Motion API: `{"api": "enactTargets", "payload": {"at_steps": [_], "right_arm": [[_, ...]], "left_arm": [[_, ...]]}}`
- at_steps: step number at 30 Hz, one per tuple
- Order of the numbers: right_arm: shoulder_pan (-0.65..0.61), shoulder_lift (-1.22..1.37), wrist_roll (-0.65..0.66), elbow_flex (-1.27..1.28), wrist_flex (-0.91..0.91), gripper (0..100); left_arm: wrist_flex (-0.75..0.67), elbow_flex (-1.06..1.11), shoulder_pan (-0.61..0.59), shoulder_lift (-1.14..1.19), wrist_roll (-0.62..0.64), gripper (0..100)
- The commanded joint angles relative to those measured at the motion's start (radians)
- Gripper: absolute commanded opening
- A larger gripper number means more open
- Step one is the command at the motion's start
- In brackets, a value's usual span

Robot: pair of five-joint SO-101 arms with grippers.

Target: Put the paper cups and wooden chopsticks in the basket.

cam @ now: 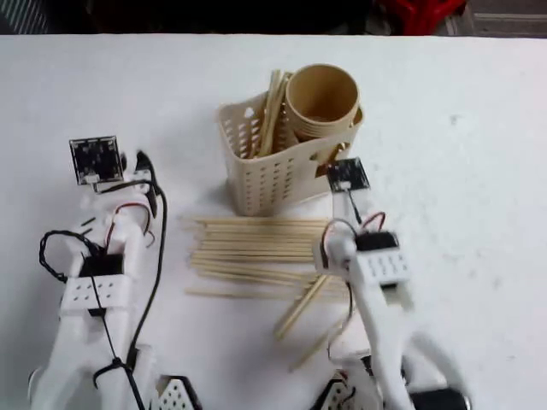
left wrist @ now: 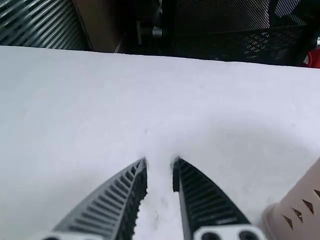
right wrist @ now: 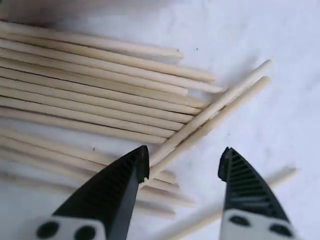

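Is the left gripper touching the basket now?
Apart. The left wrist view shows a strip of bare table between the left gripper and the corner of the basket.

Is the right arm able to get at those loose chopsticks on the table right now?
Probably yes. The right gripper is open just above the chopsticks, and nothing lies between them.

Bare table (cam: 479, 171) lies open at three and nine o'clock of the basket (cam: 265, 184). At six o'clock, loose chopsticks (cam: 248, 249) carpet the surface; stacked cups (cam: 323, 101) fill its three o'clock side.
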Motion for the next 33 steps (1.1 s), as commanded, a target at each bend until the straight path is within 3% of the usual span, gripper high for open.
{"api": "enactTargets", "payload": {"at_steps": [1, 8, 11, 17, 33], "right_arm": [[-0.004, 0.171, -0.060, -0.130, 0.024, 24.4], [-0.001, 0.332, -0.117, -0.204, 0.016, 24.4], [0.021, 0.332, -0.117, -0.204, 0.016, 23.1], [0.082, 0.332, -0.166, -0.206, 0.016, 10.8], [0.180, 0.183, -0.164, -0.224, 0.022, 6.4]], "left_arm": [[-0.025, 0.002, 0.019, -0.019, -0.008, 10], [-0.025, 0.002, 0.019, -0.019, -0.008, 10], [-0.025, 0.002, 0.019, -0.019, -0.008, 10], [-0.025, 0.002, 0.019, -0.019, -0.008, 10], [-0.025, 0.003, 0.019, -0.019, -0.008, 10]]}}
